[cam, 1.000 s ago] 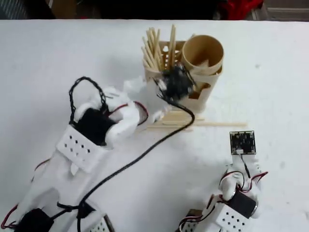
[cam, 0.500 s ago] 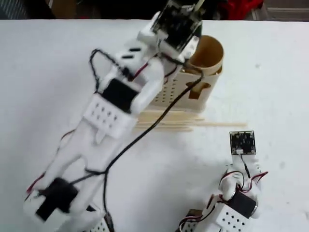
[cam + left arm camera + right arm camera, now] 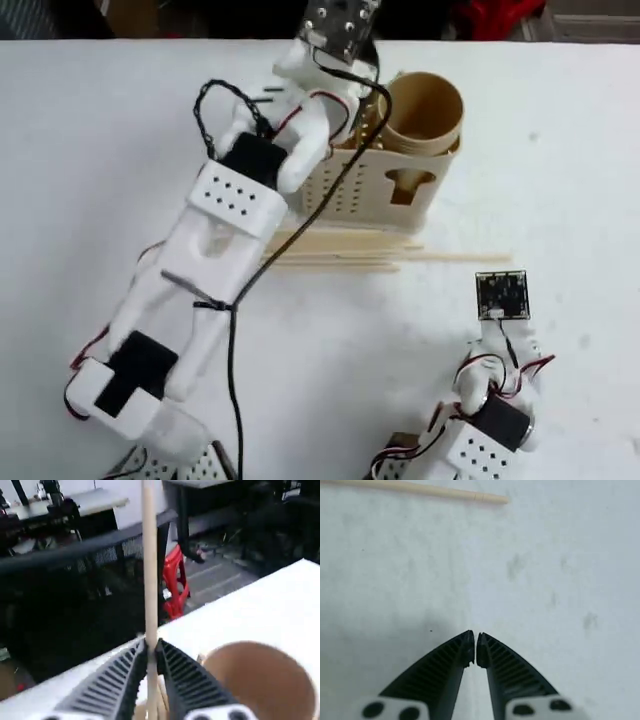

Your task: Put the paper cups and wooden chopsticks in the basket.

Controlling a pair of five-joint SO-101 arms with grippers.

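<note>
The left end effector (image 3: 151, 649) is clamped on a single wooden chopstick (image 3: 148, 555), which stands upright between its fingers, above the far side of the basket (image 3: 360, 190). Just beside it, a paper cup (image 3: 260, 680) sits in the basket, mouth up. In front of the basket, loose chopsticks (image 3: 350, 252) lie flat on the tabletop (image 3: 560, 200). The right end effector (image 3: 474, 649) hangs well apart, fingers together on nothing, over bare tabletop, with one stick's tip (image 3: 420, 489) beyond it.
</note>
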